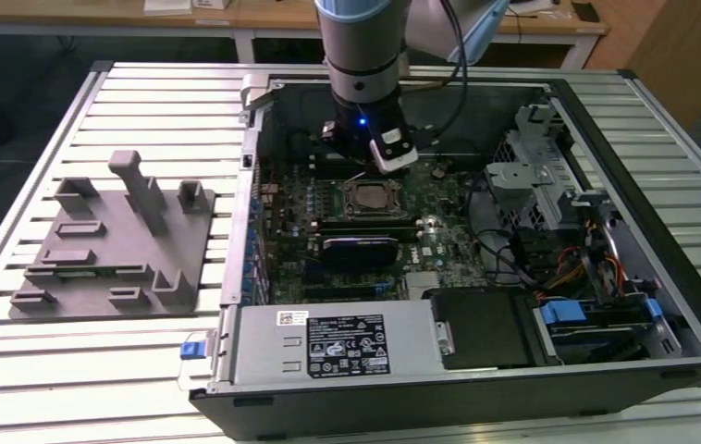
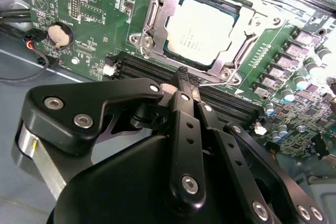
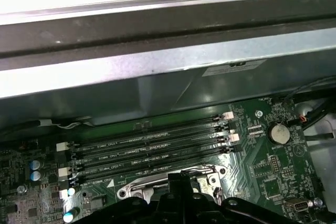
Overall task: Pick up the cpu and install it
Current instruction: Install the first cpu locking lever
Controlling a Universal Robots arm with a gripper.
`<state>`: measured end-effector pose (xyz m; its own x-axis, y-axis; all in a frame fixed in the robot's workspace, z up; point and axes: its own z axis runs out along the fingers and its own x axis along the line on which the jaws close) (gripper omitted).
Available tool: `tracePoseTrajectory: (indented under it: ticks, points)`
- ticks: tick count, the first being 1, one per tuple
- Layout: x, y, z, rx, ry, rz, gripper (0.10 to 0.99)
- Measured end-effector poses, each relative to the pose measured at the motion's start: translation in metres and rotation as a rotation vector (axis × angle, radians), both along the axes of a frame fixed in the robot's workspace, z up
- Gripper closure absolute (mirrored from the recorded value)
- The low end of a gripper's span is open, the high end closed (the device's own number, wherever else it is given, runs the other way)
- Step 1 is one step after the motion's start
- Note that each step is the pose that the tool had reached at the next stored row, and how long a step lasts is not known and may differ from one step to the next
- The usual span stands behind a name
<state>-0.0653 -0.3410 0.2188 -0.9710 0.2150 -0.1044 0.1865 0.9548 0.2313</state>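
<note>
The cpu [image 2: 202, 30], a flat square chip with a silvery top plate, lies inside the metal socket frame [image 2: 157, 22] on the green motherboard [image 2: 94, 24]. In the exterior view the cpu [image 1: 369, 196] sits mid-board inside the open computer case [image 1: 474, 388]. My gripper [image 2: 185, 77] hovers just beside the socket, over the black memory slots [image 2: 142, 66]. Its black fingers [image 2: 181, 108] are pressed together, shut, with nothing between them. A thin metal socket lever [image 2: 212, 82] runs right by the tips. In the exterior view the gripper [image 1: 369, 159] hangs just behind the socket.
A grey parts fixture [image 1: 110, 240] stands on the slatted table at the exterior view's left. Inside the case are a power supply [image 1: 325, 342], drive cages [image 1: 535, 185], cables [image 1: 572, 268] and a coin cell [image 2: 59, 34]. The case wall [image 3: 157, 66] rises close behind the memory slots [image 3: 152, 148].
</note>
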Motion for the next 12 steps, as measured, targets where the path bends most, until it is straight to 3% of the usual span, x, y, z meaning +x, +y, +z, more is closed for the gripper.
tracePoseTrajectory:
  ticks: [12]
  points:
    - [0.0017,0.0039,-0.0027,0.000,-0.0013,-0.029,0.980]
